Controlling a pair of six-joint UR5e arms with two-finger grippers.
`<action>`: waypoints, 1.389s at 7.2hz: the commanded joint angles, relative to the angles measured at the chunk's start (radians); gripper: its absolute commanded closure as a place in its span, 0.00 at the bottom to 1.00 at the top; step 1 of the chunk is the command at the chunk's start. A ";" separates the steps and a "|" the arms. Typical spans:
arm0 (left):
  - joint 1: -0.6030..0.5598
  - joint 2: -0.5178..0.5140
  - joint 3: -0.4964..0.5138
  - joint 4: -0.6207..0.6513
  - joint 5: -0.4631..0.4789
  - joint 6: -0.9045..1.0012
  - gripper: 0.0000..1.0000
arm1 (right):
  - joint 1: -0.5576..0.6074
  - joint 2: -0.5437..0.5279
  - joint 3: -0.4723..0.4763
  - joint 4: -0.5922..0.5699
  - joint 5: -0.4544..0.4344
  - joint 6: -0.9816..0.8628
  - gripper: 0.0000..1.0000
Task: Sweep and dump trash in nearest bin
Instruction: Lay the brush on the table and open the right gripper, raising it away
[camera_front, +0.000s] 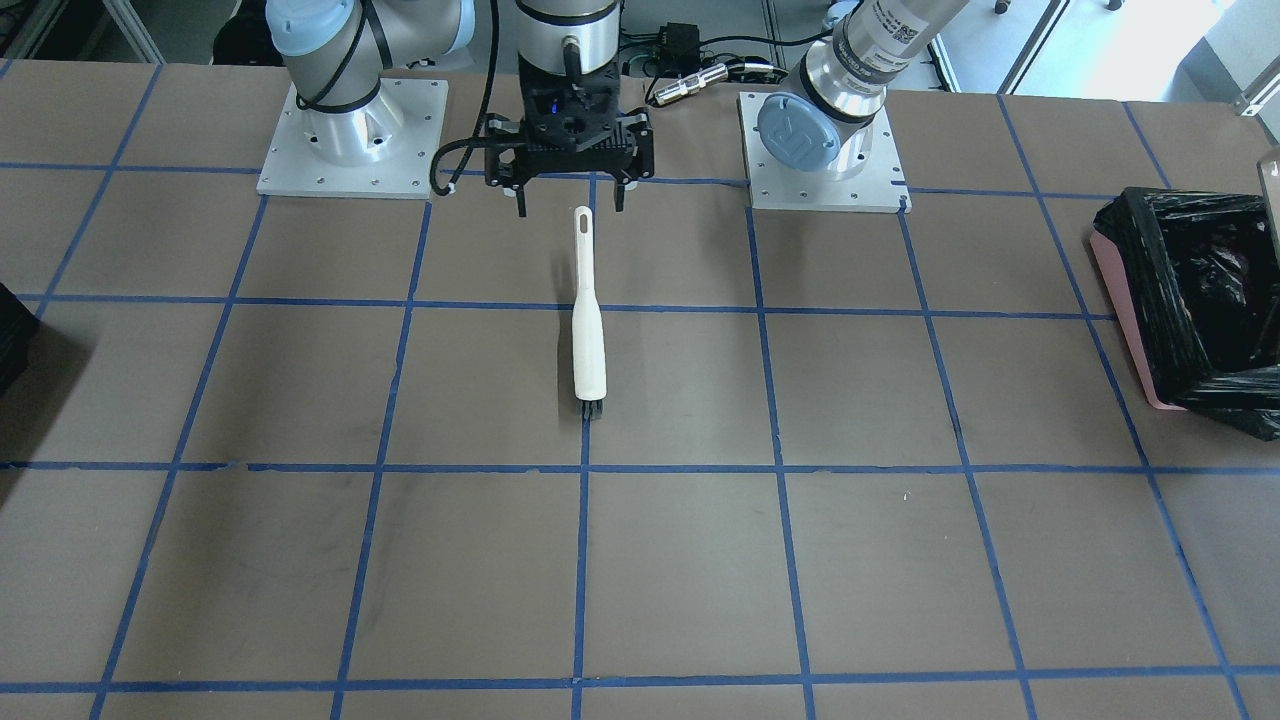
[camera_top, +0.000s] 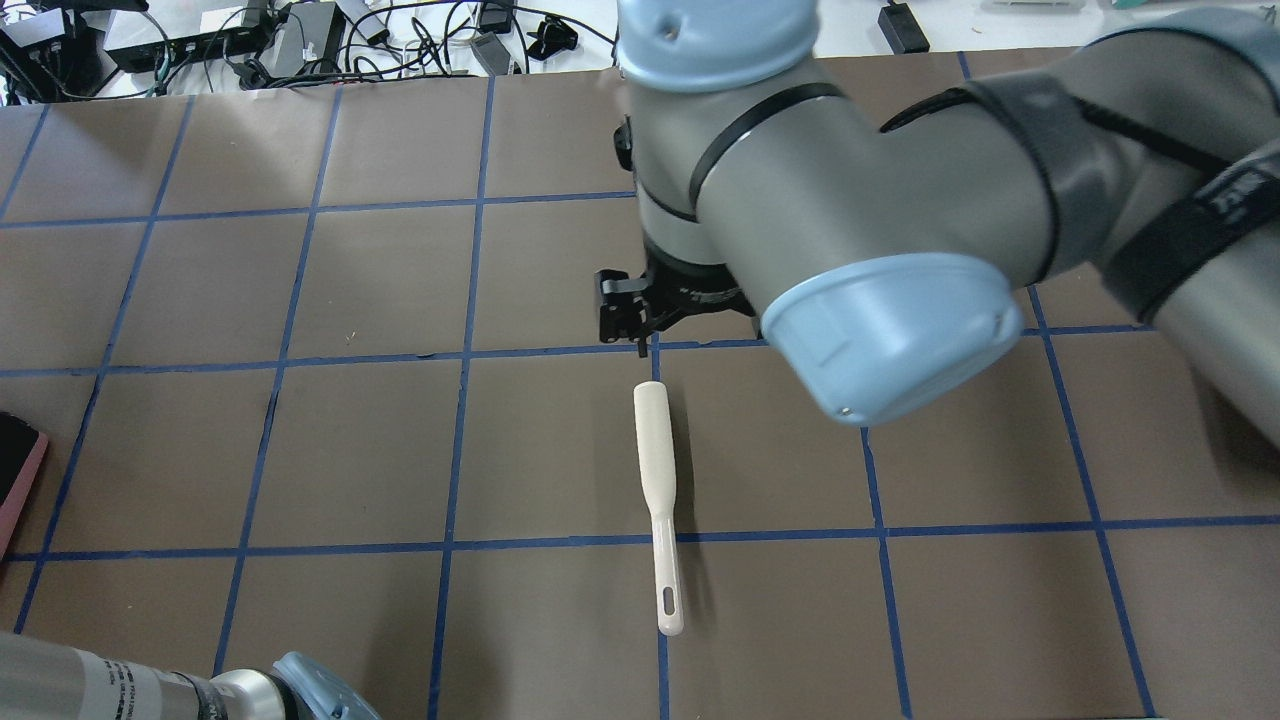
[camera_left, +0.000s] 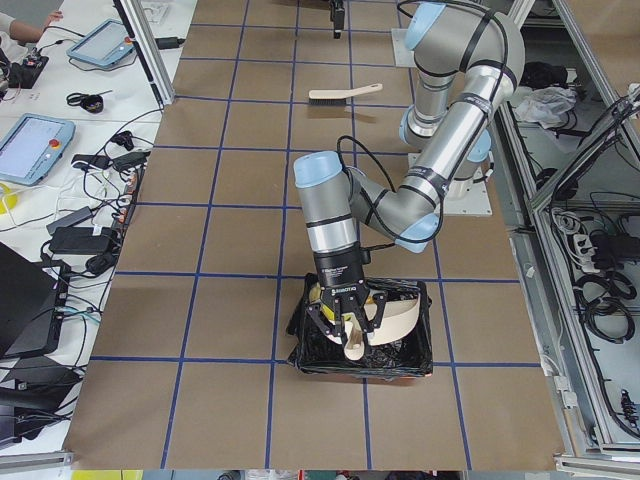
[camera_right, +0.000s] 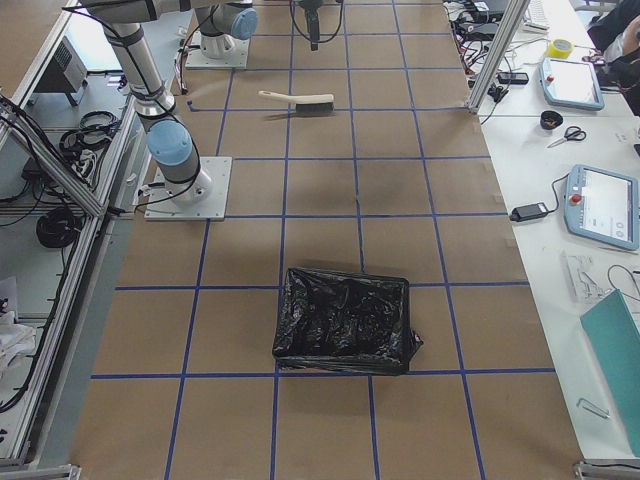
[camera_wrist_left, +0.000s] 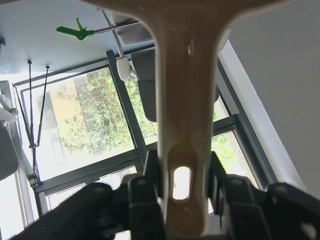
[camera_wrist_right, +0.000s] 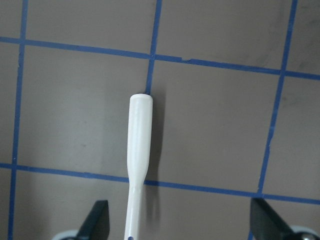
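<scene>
The desk (camera_front: 300, 560) shows none of the trash in any view, so the sweeping looks done and the job appears to be at its dumping step. The bin (camera_front: 1130, 310), pink-sided and lined with glossy black bag, stands at the desk's end on the robot's left. In the left side view the dustpan (camera_left: 395, 318) hangs tipped over its mouth, pan down towards the bag. The left hand (camera_wrist_left: 182, 185) is clamped on the dustpan's handle, fingers pressed to either side of it. Whether the three pieces lie in the pan or in the bag I cannot tell; the pan and the crinkled black lining hide them. A second black-bagged box (camera_right: 345, 325) sits near the opposite end of the desk, and nothing can be made out inside it.

The brush (camera_front: 588, 340) lies free near the middle of the desk, bristles away from the robot. The right hand (camera_front: 570, 210) hovers above its handle end with fingers spread apart, gripping nothing.

What seems left is emptying the pan fully, then setting it down
</scene>
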 joint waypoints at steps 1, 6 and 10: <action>-0.001 0.012 -0.027 0.090 0.022 0.001 1.00 | -0.189 -0.070 0.000 0.033 -0.003 -0.248 0.00; -0.001 0.063 -0.136 0.426 0.083 -0.128 1.00 | -0.339 -0.104 0.000 0.021 0.006 -0.299 0.00; 0.000 0.097 -0.195 0.437 0.089 -0.134 1.00 | -0.340 -0.104 -0.008 -0.007 0.006 -0.293 0.00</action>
